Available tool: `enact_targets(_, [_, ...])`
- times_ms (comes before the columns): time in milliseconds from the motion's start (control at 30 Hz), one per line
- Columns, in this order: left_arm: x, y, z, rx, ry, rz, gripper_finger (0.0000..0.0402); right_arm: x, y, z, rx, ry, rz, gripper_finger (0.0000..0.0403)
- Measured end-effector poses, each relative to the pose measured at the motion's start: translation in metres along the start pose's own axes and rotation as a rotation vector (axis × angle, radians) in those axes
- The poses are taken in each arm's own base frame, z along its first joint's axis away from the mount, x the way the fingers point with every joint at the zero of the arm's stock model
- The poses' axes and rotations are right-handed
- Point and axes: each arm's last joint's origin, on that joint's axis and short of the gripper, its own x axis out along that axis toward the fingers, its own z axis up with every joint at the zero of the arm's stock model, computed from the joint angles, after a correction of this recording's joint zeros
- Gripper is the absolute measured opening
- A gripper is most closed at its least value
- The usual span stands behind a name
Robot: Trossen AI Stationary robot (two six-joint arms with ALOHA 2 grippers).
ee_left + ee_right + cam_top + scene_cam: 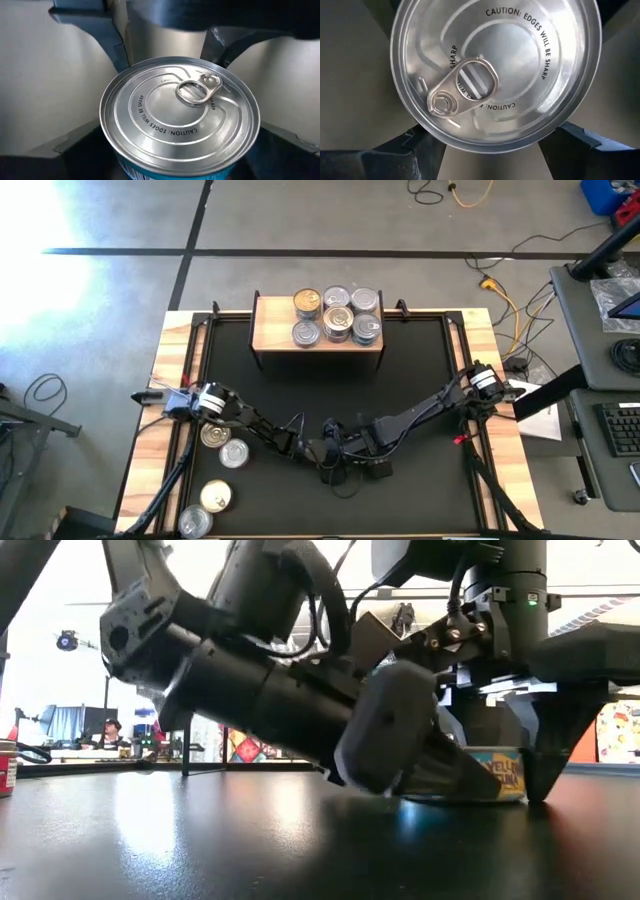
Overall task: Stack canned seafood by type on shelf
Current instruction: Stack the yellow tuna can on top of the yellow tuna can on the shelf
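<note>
Both grippers (335,455) meet at near centre around one tin (180,117); left wide, right's grip unclear.

Two dark six-joint arms folded low, wrists meeting mid-table, left gripper (322,452) with jaws spread wide, right gripper (345,452) just beside it, jaws parted, fingers pointing down

The tin (180,125) between the left arm's fingers has a bright, smooth silver metal lid with pressed rings, black printed lettering and a metal ring pull (197,89); its side carries a glossy printed label. The shelf (272,325) is pale, grained wood. The table (420,370) top is black and slightly glossy, its rim (170,395) light wood. The arm casings (300,700) look dark, matt plastic
</note>
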Motion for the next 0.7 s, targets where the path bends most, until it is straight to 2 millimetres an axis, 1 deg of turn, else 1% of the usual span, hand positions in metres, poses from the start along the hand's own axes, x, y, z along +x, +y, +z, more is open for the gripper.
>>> enact_targets(100, [-0.006, 0.002, 0.005, -0.050, 0.018, 0.018, 0.0376, -0.004, 0.002, 0.000, -0.027, -0.017, -0.014, 0.0282])
enact_targets(233, [-0.013, 0.003, 0.018, -0.028, 0.059, 0.053, 0.0372, -0.019, 0.000, -0.004, -0.050, -0.029, -0.043, 0.0289])
enact_targets(333, [-0.021, 0.002, 0.027, 0.000, 0.095, 0.069, 0.0371, -0.035, -0.002, -0.008, -0.050, -0.068, -0.067, 0.0288])
enact_targets(433, [-0.034, 0.005, 0.042, -0.010, 0.103, 0.086, 0.0371, -0.059, -0.005, -0.015, -0.045, -0.122, -0.090, 0.0284])
enact_targets(500, [-0.047, 0.008, 0.055, -0.001, 0.118, 0.091, 0.0370, -0.077, -0.007, -0.022, -0.029, -0.160, -0.106, 0.0282])
enact_targets(567, [-0.065, 0.012, 0.073, 0.021, 0.125, 0.103, 0.0370, -0.093, -0.009, -0.029, 0.005, -0.201, -0.120, 0.0281])
enact_targets(633, [-0.087, 0.020, 0.092, 0.075, 0.127, 0.120, 0.0370, -0.113, -0.012, -0.033, 0.053, -0.275, -0.141, 0.0282])
enact_targets(700, [-0.112, 0.031, 0.110, 0.117, 0.125, 0.115, 0.0370, -0.136, -0.015, -0.035, 0.088, -0.363, -0.177, 0.0282])
